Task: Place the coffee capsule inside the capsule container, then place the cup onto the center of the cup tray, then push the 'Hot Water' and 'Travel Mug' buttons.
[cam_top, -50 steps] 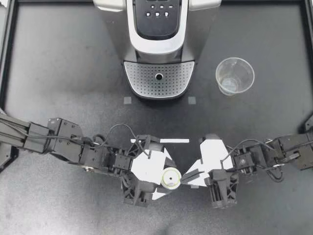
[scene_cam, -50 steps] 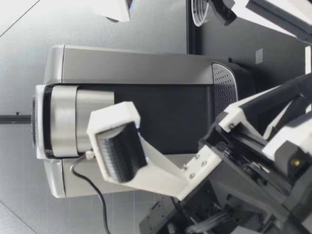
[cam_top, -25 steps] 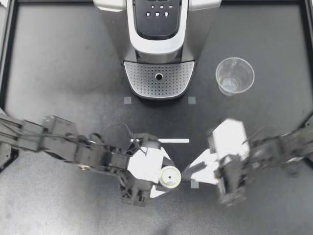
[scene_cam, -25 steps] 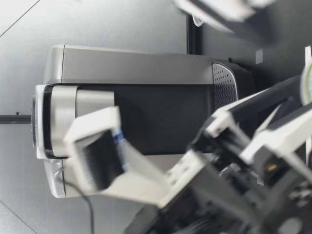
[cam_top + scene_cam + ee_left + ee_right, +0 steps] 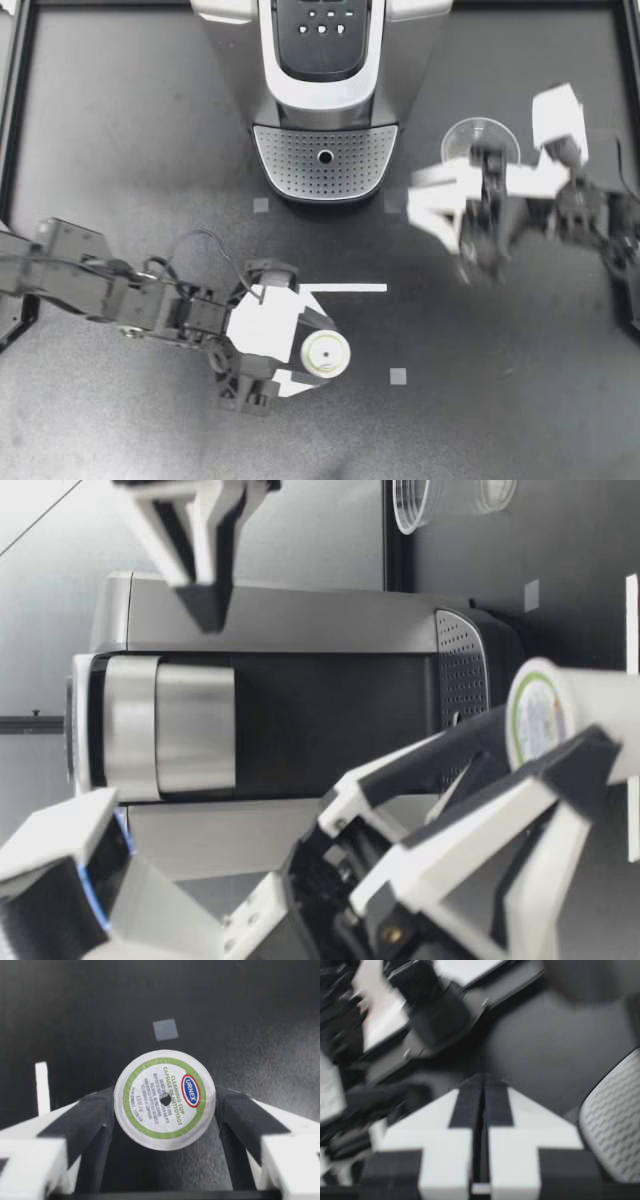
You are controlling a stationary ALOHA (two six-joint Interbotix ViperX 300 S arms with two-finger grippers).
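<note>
left gripper clamps coffee capsule foil-up for loading; right gripper pinched together, empty, near coffee machine, probably to open lid

My right pincer is pressed closed (badly blurred); beside it, seemingly the cup tray.

Even overhead light, right pincer blurred

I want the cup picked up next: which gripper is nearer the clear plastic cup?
Right. My right gripper is close by the cup, on its coffee machine side. My left gripper is far off near the table's front, shut on the coffee capsule.
</note>
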